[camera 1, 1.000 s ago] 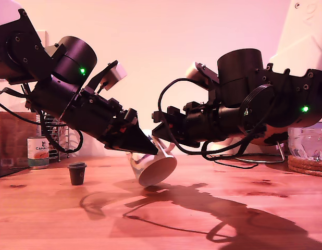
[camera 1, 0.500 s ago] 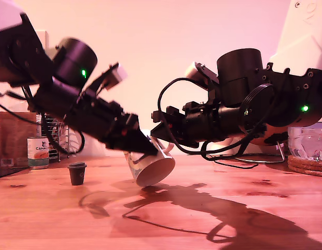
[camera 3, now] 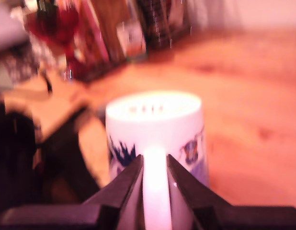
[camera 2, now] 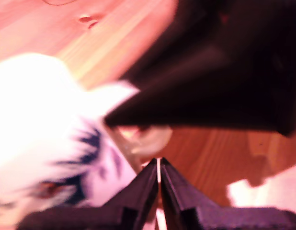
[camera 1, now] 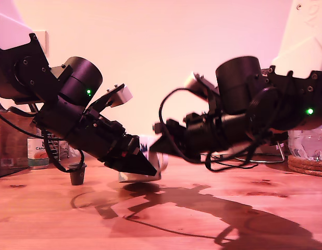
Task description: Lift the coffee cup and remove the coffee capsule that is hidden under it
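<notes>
- On the wooden surface [camera 1: 213, 224], midway between my two arms, the coffee cup [camera 1: 150, 165] is sitting low, close to the boards; from the exterior view I cannot tell whether it is resting or just clear of them.
- In the second wrist view the coffee cup [camera 3: 155, 129] is looking upside down, its handle [camera 3: 155, 187] running straight back between the jaws.
- My second pincer [camera 3: 155, 165] is clamped on that handle, its jaws nearly together with only the white loop between them.
- My first pincer [camera 2: 158, 167] is showing its tips pressed together with only a sliver of gap, nothing gripped, sitting just beside the cup's printed wall [camera 2: 85, 163]; that view is blurred.
- The coffee capsule [camera 1: 77, 174] is standing uncovered on the surface toward the exterior view's left, well apart from the cup, partly behind my first arm.
- To do this step well, I am judging that the cup should be steadied level by its handle, then the first pincer opened and drawn away without knocking the capsule over.
</notes>
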Available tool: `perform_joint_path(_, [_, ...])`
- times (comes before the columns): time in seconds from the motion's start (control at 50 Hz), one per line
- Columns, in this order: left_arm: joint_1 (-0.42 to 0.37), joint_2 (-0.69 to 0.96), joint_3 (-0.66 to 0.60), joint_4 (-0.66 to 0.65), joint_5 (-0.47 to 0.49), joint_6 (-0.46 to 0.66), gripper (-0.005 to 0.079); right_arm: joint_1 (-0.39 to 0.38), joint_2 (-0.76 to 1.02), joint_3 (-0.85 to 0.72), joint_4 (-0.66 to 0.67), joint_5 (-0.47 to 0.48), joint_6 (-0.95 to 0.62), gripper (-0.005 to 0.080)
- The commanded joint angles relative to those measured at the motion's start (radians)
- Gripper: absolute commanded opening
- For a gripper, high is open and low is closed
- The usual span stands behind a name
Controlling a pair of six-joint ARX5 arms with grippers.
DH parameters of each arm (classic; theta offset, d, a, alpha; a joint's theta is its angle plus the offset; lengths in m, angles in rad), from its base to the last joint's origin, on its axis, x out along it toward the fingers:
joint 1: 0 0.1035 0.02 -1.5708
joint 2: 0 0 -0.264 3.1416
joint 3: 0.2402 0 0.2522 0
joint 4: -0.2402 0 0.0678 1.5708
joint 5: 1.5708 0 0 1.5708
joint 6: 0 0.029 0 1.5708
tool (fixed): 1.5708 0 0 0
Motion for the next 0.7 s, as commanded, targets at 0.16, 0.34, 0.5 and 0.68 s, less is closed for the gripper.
perform_joint_path(0.16, [0.003, 0.008, -0.008, -0.001, 0.002, 0.010, -0.0021, 0.003, 0.032, -0.021, -0.011, 0.000, -0.003, -0.0012])
perform_joint_path(0.34, [0.003, -0.008, -0.008, -0.010, 0.039, -0.021, -0.0021, -0.005, 0.032, -0.022, -0.041, 0.001, -0.034, -0.0012])
perform_joint_path(0.5, [0.006, -0.053, -0.008, -0.059, 0.046, -0.020, -0.0021, -0.031, 0.032, -0.021, -0.047, 0.001, -0.053, -0.0012])
perform_joint_path(0.68, [0.028, -0.123, -0.008, -0.140, 0.046, -0.016, -0.0021, -0.066, 0.032, -0.021, -0.048, 0.001, -0.055, -0.0012])
